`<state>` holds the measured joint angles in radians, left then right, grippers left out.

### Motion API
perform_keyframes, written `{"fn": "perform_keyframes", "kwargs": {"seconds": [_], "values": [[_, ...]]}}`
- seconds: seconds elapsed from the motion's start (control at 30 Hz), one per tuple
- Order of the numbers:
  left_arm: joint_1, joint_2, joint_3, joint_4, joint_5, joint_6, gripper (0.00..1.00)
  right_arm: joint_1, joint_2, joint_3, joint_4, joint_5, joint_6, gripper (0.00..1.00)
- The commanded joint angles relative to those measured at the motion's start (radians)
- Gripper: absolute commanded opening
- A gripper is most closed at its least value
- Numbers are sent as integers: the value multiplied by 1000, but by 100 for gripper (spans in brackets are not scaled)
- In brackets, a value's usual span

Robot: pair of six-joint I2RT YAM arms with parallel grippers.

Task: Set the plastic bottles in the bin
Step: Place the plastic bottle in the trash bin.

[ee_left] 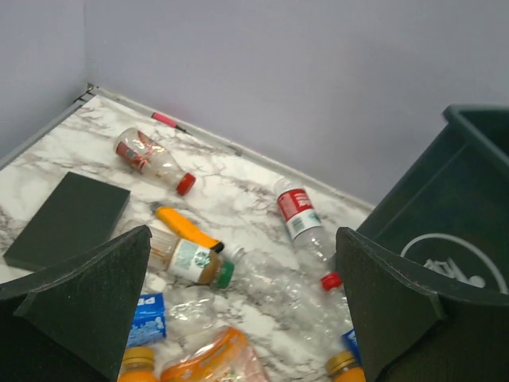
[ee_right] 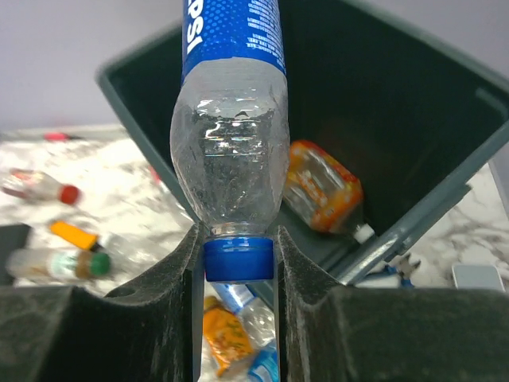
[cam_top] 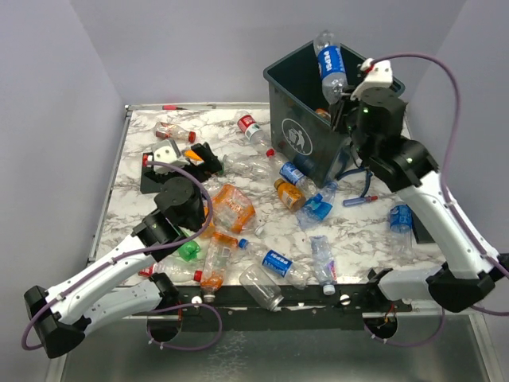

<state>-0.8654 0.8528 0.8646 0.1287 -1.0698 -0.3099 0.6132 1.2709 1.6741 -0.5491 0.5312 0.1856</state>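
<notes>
The marbled counter [cam_top: 374, 231] carries everything. The bin [cam_top: 298, 135] stands upright at its far right corner, logo side facing the middle of the counter.

The right tool [ee_right: 237, 247] hangs over the bin's open top, clenched on the blue cap of a blue-label bottle [cam_top: 329, 62]. That bottle stands neck down, its clear body rising above the fingers and over the bin's rim. Inside the bin an orange bottle [ee_right: 322, 187] lies on its side against the bottom.

The left tool [ee_left: 238, 294] hovers above the left middle of the counter, released, its two fingers spread wide with nothing between them.

A flat black pad [ee_left: 67, 219] lies near the left edge, toward the far side.

Loose bottles [cam_top: 274, 263] are scattered on their sides over the counter, thickest from the middle to the near edge. A red-label bottle [cam_top: 250, 127] lies just left of the bin. A red-cap bottle [cam_top: 171, 130] lies near the far left corner. A green-cap bottle [ee_left: 191, 261] lies below the left tool, beside a crushed clear one.
</notes>
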Motion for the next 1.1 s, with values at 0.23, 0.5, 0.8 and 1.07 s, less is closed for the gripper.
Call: {"fn": "perform_keyframes", "kwargs": {"seconds": [0.23,0.5,0.8,1.07], "values": [[-31,1,-42,28,-73,154,99,-76,142,2,24,67,-8,1],[-52,5,-46,29,-58,159,99,-111,185,111,-48,19,26,76],[-56,32,-45,30,-40,167,99,-109,-20,57,-69,-461,32,80],[-65,120,-49,42,-24,214,99,-109,-479,-592,267,-731,137,80]]}}
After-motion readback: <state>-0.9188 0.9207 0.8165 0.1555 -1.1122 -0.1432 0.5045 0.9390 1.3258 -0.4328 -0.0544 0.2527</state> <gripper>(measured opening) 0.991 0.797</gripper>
